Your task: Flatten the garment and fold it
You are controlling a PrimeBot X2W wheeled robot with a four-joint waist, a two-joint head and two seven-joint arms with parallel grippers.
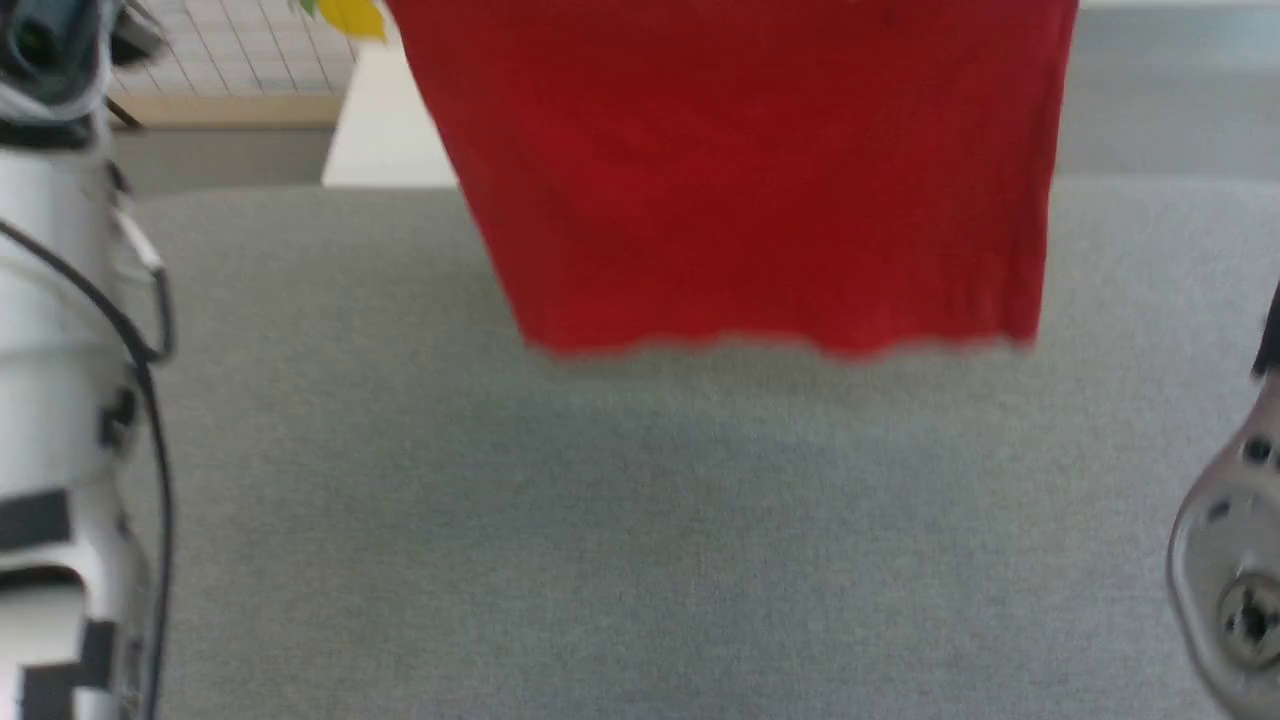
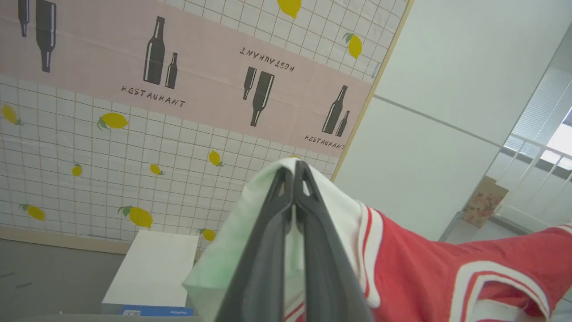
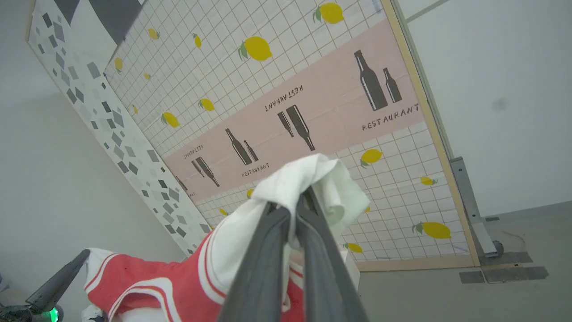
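Up in the air, the shirt (image 1: 750, 170) hangs as a flat red sheet in the head view. Its top runs out of the upper edge of the picture and its blurred lower hem lies across the far half of the grey worktop (image 1: 640, 550). Whether the hem touches the worktop or hangs just clear of it I cannot tell.

In the left wrist view the left tool (image 2: 293, 172) has its two dark fingers pressed together, clamped on a fold of the shirt's white sleeve. The white cloth wraps over the fingertips and falls down both sides of them. From there the shirt (image 2: 402, 268) runs off to the right of the fingers, first striped trim and then red cloth.

In the right wrist view the right tool (image 3: 297, 208) is likewise closed tight on white sleeve cloth, which bunches in a loose lump just above and to the right of the fingertips. The red body of the shirt (image 3: 178, 277) sags away to the lower left.

Behind both tools stands a wall panel (image 2: 134, 147) printed with lemons and bottles, with a white box (image 2: 152, 264) at its foot.
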